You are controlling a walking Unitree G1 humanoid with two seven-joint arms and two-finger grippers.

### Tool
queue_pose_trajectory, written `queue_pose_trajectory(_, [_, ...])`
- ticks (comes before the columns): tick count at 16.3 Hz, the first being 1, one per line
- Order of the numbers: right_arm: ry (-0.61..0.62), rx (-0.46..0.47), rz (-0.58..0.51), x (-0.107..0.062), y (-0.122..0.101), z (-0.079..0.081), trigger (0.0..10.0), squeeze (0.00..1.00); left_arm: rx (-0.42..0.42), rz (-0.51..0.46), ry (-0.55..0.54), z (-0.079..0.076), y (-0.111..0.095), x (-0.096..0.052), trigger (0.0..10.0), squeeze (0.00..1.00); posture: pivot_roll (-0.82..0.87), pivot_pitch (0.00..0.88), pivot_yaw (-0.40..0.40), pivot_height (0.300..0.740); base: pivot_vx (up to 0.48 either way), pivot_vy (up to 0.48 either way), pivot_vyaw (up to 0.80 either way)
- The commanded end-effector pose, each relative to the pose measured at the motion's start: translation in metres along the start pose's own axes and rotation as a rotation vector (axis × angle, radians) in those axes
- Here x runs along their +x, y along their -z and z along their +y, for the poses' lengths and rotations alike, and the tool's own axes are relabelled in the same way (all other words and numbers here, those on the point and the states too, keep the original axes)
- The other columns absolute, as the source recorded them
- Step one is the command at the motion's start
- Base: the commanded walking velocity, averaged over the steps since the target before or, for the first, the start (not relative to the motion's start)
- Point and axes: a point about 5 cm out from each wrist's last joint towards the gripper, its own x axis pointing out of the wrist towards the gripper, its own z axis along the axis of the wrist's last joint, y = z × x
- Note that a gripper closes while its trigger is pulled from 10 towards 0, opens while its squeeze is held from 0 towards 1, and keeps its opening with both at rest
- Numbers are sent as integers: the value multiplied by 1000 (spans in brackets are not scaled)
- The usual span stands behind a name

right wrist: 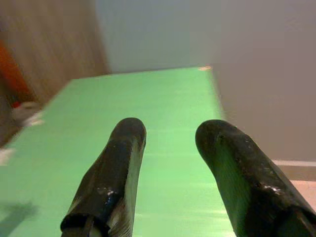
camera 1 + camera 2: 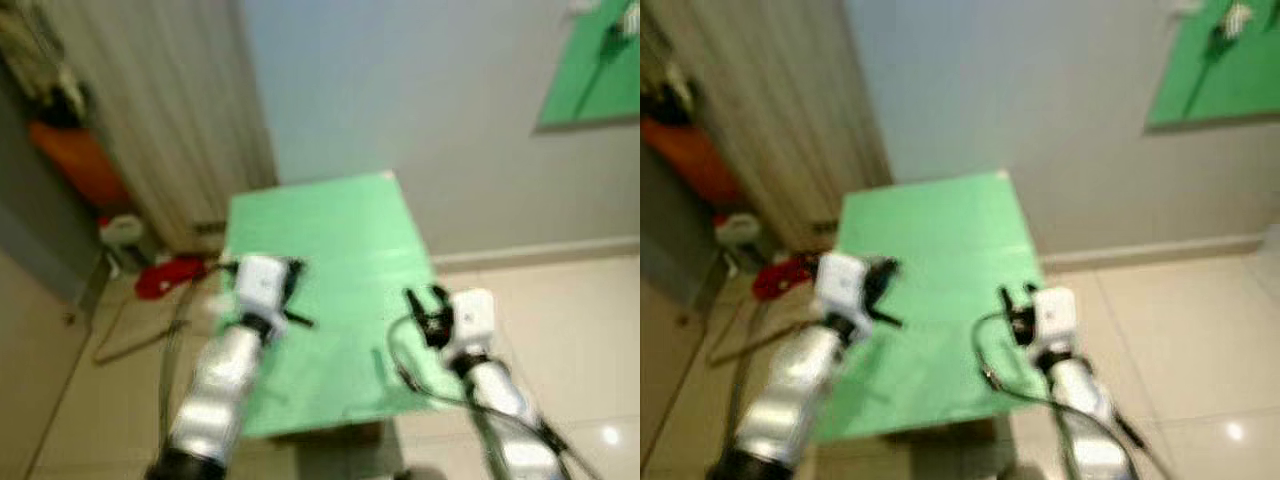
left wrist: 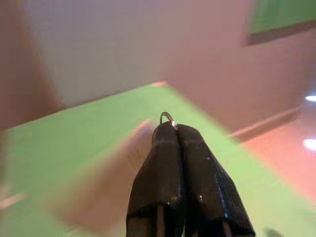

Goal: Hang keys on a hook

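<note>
Our left gripper point(image 3: 170, 129) is clenched, its two black rubbery fingers pressed together on a thin metal key ring point(image 3: 168, 117) whose small silver loop peeps out at the fingertips; whatever keys hang from it are hidden below the fingers. It hovers above the left side of the green table point(image 2: 340, 230), roughly midway along its length. Our right gripper point(image 1: 170, 136) is released, fingers spread apart with nothing between them, poised over the table's right edge nearer to us. We judge the ring to be light, stiff and slick, likely to pivot or slip in a pinch this narrow, so the hold is best kept on the wire itself with the loop left free to slide over a hook. The tabletop is flat, matte and rectangular. On the pale wall, up to the right, hangs a green board point(image 2: 590, 70) with something dark on it, too blurred for us to call a hook. Glossy tiles cover the floor point(image 2: 580, 330).
</note>
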Motion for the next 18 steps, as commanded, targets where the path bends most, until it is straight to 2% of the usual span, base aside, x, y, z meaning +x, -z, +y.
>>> queue_pose_trajectory(1, [-5, 12, -20, 2, -2, 5, 10000, 0, 4, -3, -11, 9, 0, -4, 0, 0, -264, 0, 134, 727, 0, -439, 0])
queue_pose_trajectory(4, [5, 18, -22, 0, -2, 4, 10000, 0, -3, -2, -19, 10, 1, -2, 0, 0, -266, 0, 131, 727, 0, -439, 0])
queue_pose_trajectory(8, [-4, 15, -30, 4, -5, 3, 10000, 0, -19, 2, -97, 22, 3, -6, 0, 0, -235, 0, 106, 727, 186, -416, 0])
queue_pose_trajectory(10, [-11, 24, -43, 10, -8, 4, 10000, 0, -90, -1, -197, 35, 5, -9, 0, 0, -223, 0, 99, 727, 261, -399, 0])
queue_pose_trajectory(12, [-14, 30, -53, 11, -11, 5, 10000, 0, -117, 1, -231, 38, 7, -11, 0, 0, -219, 0, 97, 727, 264, -398, 0])
queue_pose_trajectory(15, [-31, 5, -46, 14, -11, 6, 10000, 0, -110, -1, -249, 36, 9, -13, 0, 0, -208, 0, 86, 727, 264, -396, 452])
queue_pose_trajectory(17, [-32, 5, -46, 15, -12, 3, 10000, 0, -63, 14, -280, 40, 17, -22, 0, 0, -198, 0, 65, 727, 266, -396, 0])
queue_pose_trajectory(18, [-50, -13, -43, 17, -15, -1, 10000, 0, -85, 33, -314, 42, 25, -28, 0, 0, -194, 6, 38, 727, 266, -398, 0])
